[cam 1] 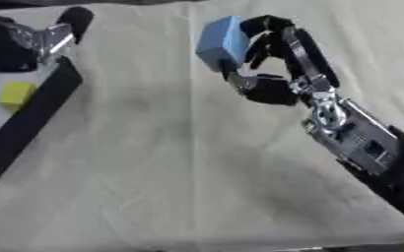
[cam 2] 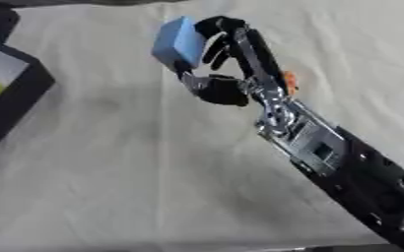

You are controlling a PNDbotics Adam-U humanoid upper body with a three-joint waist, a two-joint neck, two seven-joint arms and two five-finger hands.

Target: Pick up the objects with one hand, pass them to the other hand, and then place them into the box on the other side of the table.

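The right hand (cam 1: 270, 74) held the blue block (cam 1: 221, 42) above the table's middle, fingers and thumb curled round it, the block facing left. Farther left lay the box (cam 1: 29, 118) with a yellow piece (cam 1: 16, 94); the left hand (cam 1: 33, 42) hovered there, its fingers unclear

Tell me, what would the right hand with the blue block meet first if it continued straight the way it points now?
Probably the left hand above the black box: the right hand carries the blue block pointing up-left toward it. Depth is unclear.
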